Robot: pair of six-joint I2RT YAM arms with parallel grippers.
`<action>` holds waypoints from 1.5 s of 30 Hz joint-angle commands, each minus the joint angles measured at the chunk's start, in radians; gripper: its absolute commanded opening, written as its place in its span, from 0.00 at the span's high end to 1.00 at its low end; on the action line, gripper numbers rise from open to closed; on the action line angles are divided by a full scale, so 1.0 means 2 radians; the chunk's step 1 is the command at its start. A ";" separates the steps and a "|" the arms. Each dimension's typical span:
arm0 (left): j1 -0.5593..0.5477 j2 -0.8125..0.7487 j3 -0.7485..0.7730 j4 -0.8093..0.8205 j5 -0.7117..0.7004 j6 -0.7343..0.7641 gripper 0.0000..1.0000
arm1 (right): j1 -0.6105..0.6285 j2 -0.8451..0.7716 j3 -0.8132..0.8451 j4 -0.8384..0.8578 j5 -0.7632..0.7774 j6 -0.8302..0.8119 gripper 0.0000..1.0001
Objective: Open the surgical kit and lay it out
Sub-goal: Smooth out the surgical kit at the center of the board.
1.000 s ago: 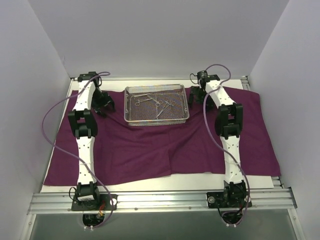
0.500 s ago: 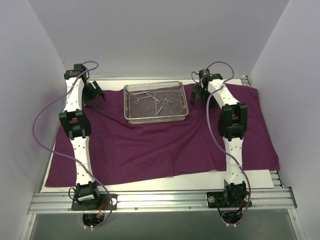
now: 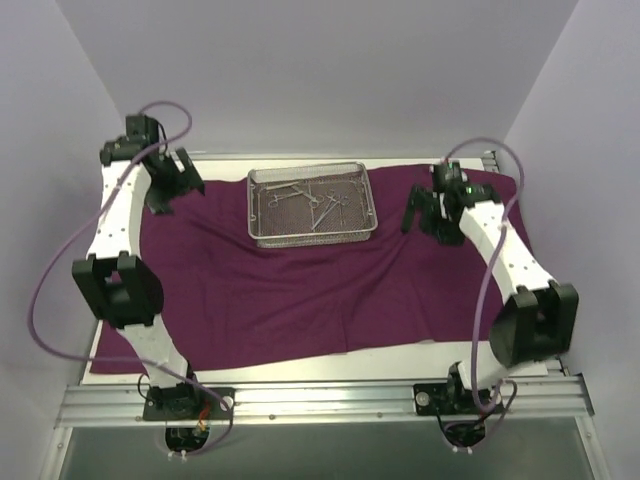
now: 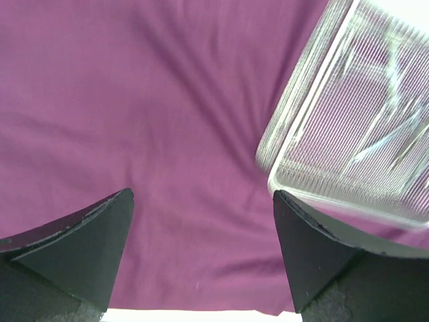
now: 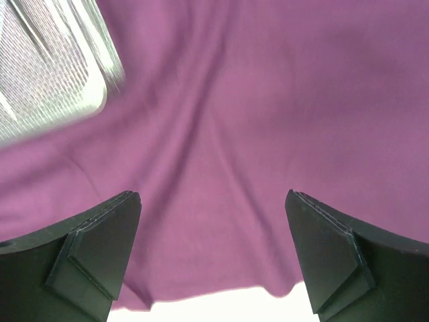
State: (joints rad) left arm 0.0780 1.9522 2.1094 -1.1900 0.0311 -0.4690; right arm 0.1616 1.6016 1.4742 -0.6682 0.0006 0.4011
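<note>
Surgical kit tray point(image 3: 311, 205) is sitting far-centre on the spread purple cloth point(image 3: 300, 290), carrying thin steel instruments point(image 3: 305, 198): probably light, stiff and slippery, best pinched at the finger rings. Left gripper point(image 4: 201, 221) and right gripper point(image 5: 213, 228) are hovering either side, jaws apart.

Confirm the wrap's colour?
Dark purple. The wrap is plain, no pattern; it shows best in the top external view.

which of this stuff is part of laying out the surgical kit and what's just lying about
For the job: purple cloth wrap, wire-mesh tray, steel instruments inside it.
Just there: nothing loose, only the white tabletop and the metal rail.
</note>
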 commanded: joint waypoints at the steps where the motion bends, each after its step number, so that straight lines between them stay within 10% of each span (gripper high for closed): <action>1: -0.007 -0.093 -0.134 0.085 0.037 -0.009 0.06 | 0.012 -0.064 -0.139 0.016 -0.049 0.037 0.06; 12: -0.091 -0.278 -0.340 0.104 0.058 -0.043 0.06 | 0.024 -0.158 -0.320 0.051 -0.035 0.085 0.12; 25: -0.091 -0.339 -0.364 0.056 0.043 -0.040 0.06 | 0.046 -0.049 -0.359 0.088 0.023 0.135 0.17; 36: -0.080 -0.337 -0.374 0.056 0.027 -0.038 0.06 | 0.082 -0.110 -0.423 0.001 -0.029 0.184 0.15; 45: -0.060 -0.312 -0.380 0.060 0.029 -0.025 0.06 | 0.154 -0.153 -0.263 -0.071 0.032 0.129 0.07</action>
State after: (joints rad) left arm -0.0521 1.3075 1.3521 -1.0737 0.1009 -0.5373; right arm 0.4118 1.3388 0.8116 -0.7506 -0.0078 0.7116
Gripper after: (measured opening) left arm 0.938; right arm 0.920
